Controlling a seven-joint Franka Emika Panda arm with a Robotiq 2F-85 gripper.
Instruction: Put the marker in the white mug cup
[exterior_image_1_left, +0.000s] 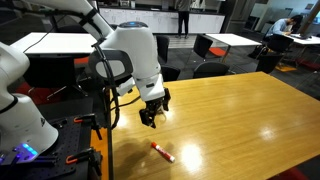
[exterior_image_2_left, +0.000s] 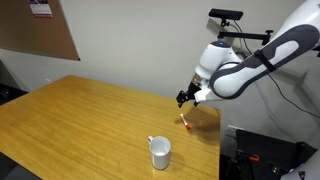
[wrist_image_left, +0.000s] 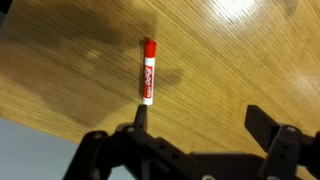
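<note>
The red marker (exterior_image_1_left: 162, 152) lies flat on the wooden table (exterior_image_1_left: 240, 120), below and slightly in front of my gripper (exterior_image_1_left: 153, 117). It also shows in an exterior view (exterior_image_2_left: 187, 122) and in the wrist view (wrist_image_left: 148, 71), just off one fingertip. My gripper (wrist_image_left: 200, 118) is open and empty, hovering above the table; it also shows in an exterior view (exterior_image_2_left: 189, 98). The white mug cup (exterior_image_2_left: 160, 152) stands upright on the table, nearer the front edge, apart from the marker. It is out of the wrist view.
The table edge (exterior_image_2_left: 215, 150) runs close beside the marker and mug. Robot base and equipment (exterior_image_1_left: 20, 120) stand off the table's end. Office tables and chairs (exterior_image_1_left: 215, 45) are behind.
</note>
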